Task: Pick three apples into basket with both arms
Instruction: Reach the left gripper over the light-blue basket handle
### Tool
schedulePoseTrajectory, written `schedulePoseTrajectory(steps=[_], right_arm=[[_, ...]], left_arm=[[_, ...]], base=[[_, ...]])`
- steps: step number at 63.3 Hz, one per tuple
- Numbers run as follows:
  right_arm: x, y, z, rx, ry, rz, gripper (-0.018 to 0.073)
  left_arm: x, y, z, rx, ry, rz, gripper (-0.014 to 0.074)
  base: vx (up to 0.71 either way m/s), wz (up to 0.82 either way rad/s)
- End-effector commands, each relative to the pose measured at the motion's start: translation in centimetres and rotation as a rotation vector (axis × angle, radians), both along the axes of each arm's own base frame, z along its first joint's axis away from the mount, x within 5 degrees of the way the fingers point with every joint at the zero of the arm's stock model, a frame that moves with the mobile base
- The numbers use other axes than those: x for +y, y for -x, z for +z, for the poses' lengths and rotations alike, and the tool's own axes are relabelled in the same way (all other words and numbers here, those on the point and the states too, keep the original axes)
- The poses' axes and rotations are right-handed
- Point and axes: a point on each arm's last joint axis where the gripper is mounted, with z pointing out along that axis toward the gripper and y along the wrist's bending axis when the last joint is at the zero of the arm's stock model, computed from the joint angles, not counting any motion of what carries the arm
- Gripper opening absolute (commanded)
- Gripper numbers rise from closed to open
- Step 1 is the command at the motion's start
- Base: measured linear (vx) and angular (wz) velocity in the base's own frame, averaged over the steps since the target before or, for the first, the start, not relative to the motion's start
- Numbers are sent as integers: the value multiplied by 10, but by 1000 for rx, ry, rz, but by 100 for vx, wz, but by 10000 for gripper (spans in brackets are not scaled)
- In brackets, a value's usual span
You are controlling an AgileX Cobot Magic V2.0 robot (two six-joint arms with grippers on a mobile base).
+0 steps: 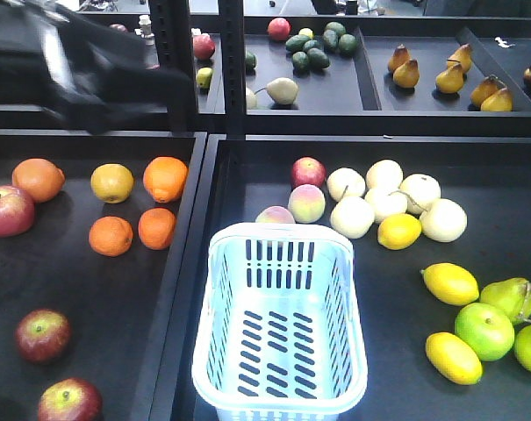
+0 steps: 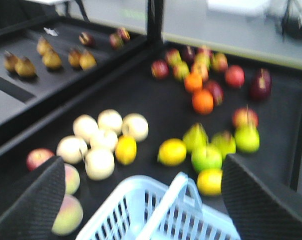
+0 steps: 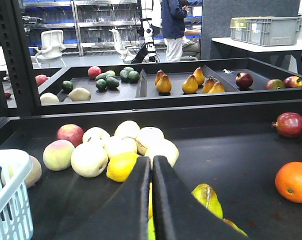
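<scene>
Over the back left corner of the left tray (image 1: pixel 72 281): left arm (image 1: pixel 72 70), blurred. Left gripper (image 2: pixel 141 160) spread wide, released, high to the left of the basket (image 2: pixel 163 200).

Along that tray's left edge and front left corner: three red apples (image 1: pixel 43 335), apart from one another, with oranges (image 1: pixel 157 228) behind. Between apples and basket: raised tray wall (image 1: pixel 184 289).

In the front left corner of the right tray (image 1: pixel 397 368): the basket. Just behind its back rim: peaches (image 1: pixel 306 203), then pale round fruits (image 1: pixel 370 197). Toward the right edge: lemons (image 1: pixel 450 283) and green apples (image 1: pixel 484 331).

Right gripper (image 3: pixel 151 167) clenched, fingers pressed together, low in front of the pale round fruits.
</scene>
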Motion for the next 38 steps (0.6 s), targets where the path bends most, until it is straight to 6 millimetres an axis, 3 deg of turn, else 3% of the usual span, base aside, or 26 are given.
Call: schedulePoseTrajectory(steps=[1,21,38], right_arm=[[1,0,3,-67,25,13,-5],[1,0,3,-67,25,13,-5],[1,0,3,-67,25,13,-5]], left_arm=[[-16,-5,7,-66,-59,-23,589],[-62,-35,-44,13,-207,-134,539],[-77,-46,-72,59,-281,-174,539]], base=[[0,0],[0,0],[0,0]])
